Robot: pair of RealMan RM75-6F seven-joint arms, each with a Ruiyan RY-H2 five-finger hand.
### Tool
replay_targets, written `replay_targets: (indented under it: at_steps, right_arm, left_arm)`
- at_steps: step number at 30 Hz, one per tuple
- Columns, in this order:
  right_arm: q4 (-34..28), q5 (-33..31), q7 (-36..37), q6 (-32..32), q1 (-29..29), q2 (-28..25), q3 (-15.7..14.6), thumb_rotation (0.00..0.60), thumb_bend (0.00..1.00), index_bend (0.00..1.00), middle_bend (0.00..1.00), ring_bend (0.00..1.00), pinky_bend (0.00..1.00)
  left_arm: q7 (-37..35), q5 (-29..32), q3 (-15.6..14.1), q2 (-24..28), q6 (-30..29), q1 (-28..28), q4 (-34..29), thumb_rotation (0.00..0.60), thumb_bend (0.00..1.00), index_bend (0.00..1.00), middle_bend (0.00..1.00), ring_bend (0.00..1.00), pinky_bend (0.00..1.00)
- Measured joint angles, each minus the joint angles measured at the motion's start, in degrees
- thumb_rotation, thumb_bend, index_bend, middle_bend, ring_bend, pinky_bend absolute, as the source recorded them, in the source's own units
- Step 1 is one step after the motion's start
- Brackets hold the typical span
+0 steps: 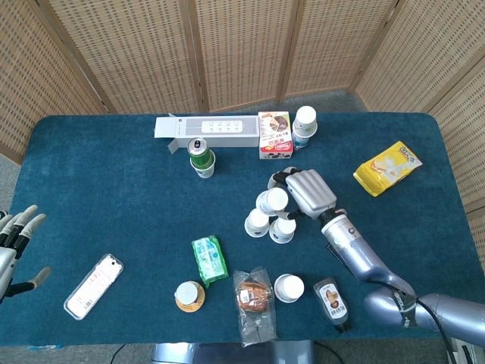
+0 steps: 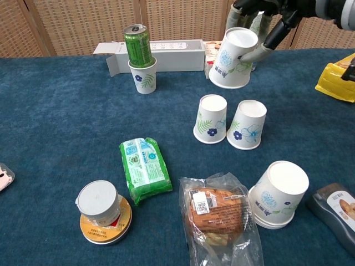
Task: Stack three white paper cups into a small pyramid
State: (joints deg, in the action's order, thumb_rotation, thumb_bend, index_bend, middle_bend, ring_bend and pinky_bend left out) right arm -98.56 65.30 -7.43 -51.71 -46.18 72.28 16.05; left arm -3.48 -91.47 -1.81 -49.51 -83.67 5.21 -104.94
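While the nearest edge of the table (image 2: pixel 50 166) is occupied by small goods, a grey-lidded jar (image 2: pixel 100 208) on an orange disc is seen at the front left in the chest view, with a bagged bun (image 2: pixel 217 213) to its right. A stack of upturned cups (image 2: pixel 279 194) is placed to the right of the bun, and a dark bottle (image 2: pixel 337 213) is laid at the right edge. A green packet (image 2: pixel 143 169) is laid just behind the jar. In the head view a flat clear package (image 1: pixel 94 285) is seen at the front left, and the left hand (image 1: pixel 17 246) is found at the table's left edge, its fingers spread and nothing held.

In the middle, two white cups (image 2: pixel 230 123) are set upside down, side by side and nearly touching. A third cup (image 2: pixel 234 51) is held upside down and tilted in the air by the right hand (image 2: pixel 272 19), with fingers closed around its upper part. It is lifted above the pair; in the head view it is seen over their far side.

Further back, a green can (image 2: pixel 137 45) is set upright in a cup (image 2: pixel 143 75). Behind it a long white box (image 2: pixel 161 51) is laid, and in the head view a snack box (image 1: pixel 275 134) and a further white cup (image 1: pixel 305 125) are seen to its right. A yellow bag (image 1: pixel 387 167) is laid well apart at the right.
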Motion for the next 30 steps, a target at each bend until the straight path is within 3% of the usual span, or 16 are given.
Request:
replay_targets:
  at_steps: [9,30]
  right_arm:
    - [0.1,5.4,1.3,-0.6,0.7,0.4,-2.7,0.600,0.26,0.47,0.45,0.31,0.47]
    - [2.0,5.0,-1.4,0.7,-0.7,2.0,-4.3,0.600,0.25,0.47,0.45,0.30,0.47]
  left_arm:
    - [0.2,0.1,0.0,-0.1,0.4,0.1,0.1,0.600,0.32,0.03,0.00,0.00,0.00]
    - [0.4,0.6,0.1,-0.2,1.1,0.2,0.2,0.600,0.32,0.03,0.00,0.00,0.00]
